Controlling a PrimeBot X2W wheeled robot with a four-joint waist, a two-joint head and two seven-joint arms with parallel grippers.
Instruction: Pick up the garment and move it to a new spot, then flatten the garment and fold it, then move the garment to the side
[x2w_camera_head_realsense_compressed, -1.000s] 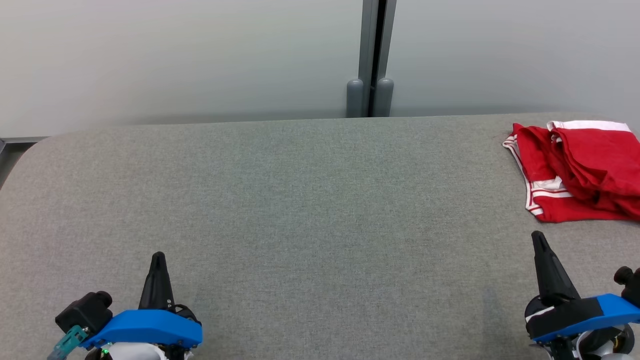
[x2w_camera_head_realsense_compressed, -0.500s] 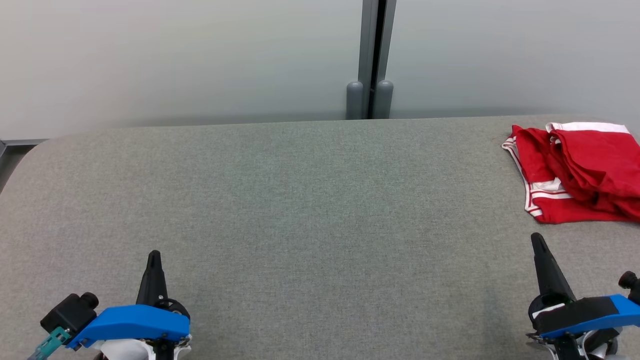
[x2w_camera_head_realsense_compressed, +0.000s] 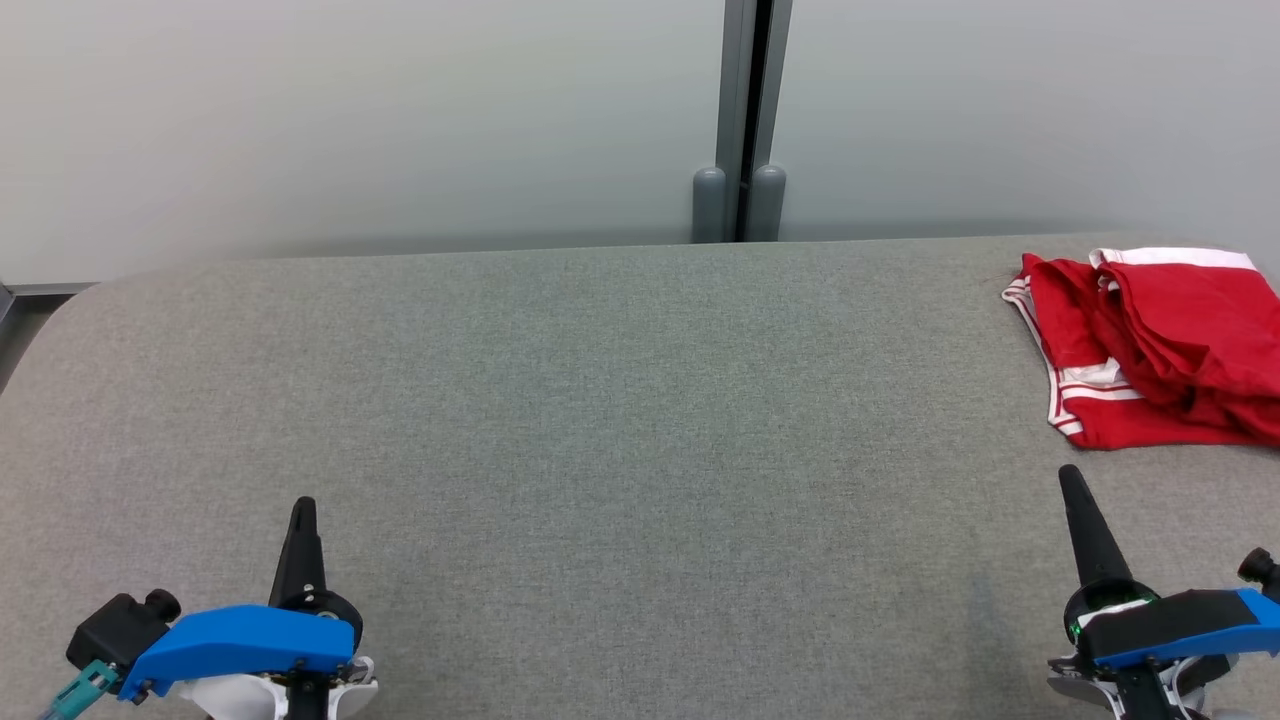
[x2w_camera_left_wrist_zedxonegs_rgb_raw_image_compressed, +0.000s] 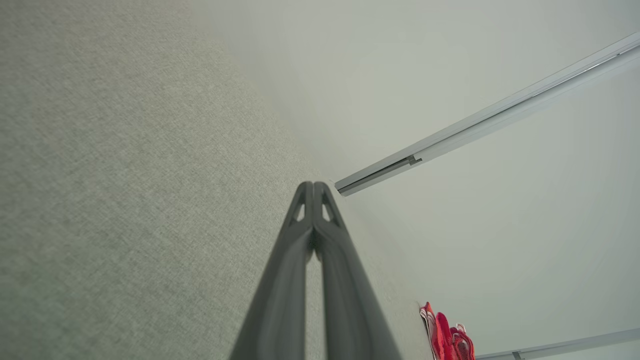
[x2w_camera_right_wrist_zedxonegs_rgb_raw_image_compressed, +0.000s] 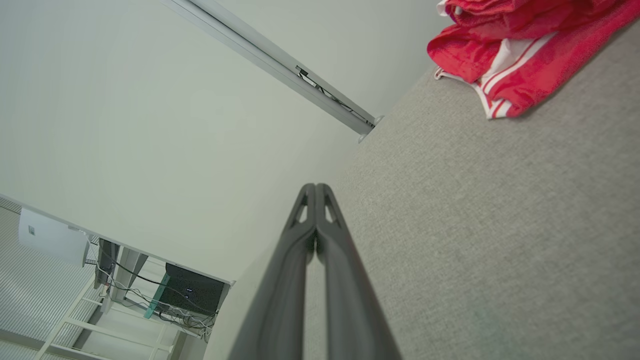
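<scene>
A red garment (x2w_camera_head_realsense_compressed: 1150, 350) with white stripes is seen at about two o'clock in the head view. It lies in loose folds at the far right of the grey fabric-covered table (x2w_camera_head_realsense_compressed: 600, 400), and its right part is cut off by the frame edge. The left gripper (x2w_camera_head_realsense_compressed: 302, 506) is held at seven o'clock over the table, its two dark fingers clenched tip to tip with nothing between them. The right gripper (x2w_camera_head_realsense_compressed: 1068, 474) is held at five o'clock, likewise clenched and empty, near the garment's closest hem but apart from it. A grey vertical post (x2w_camera_head_realsense_compressed: 742, 120) is seen at twelve o'clock against the pale wall.
</scene>
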